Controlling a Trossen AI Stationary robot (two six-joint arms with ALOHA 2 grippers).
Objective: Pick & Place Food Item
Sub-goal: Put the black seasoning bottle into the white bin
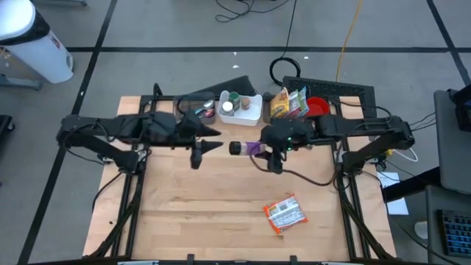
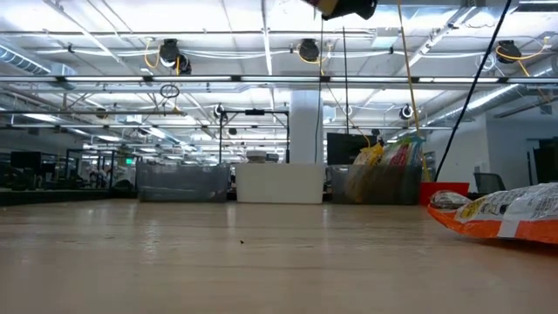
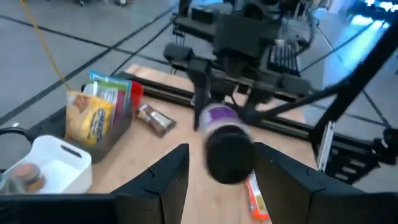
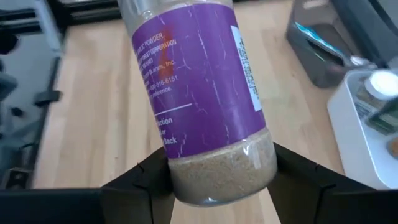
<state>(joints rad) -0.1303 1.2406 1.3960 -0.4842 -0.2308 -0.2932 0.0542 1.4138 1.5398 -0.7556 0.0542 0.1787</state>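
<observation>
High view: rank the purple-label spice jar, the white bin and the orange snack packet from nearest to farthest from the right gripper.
From the right gripper:
1. Purple-label spice jar, held in its fingers at table centre.
2. White bin, at the back edge, beyond the jar.
3. Orange snack packet, toward the front, on the right arm's side.

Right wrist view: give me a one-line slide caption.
Right gripper clamps the base of a purple-labelled spice jar above the wooden table.

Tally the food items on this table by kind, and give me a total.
Purple-labelled spice bottle, in the right gripper: 1
Jars in the white bin: 3
Orange packet lying on the table: 1
Packets standing in the dark bin: at least 2
Brown wrapped bar beside that bin: 1
Total: at least 8
</observation>
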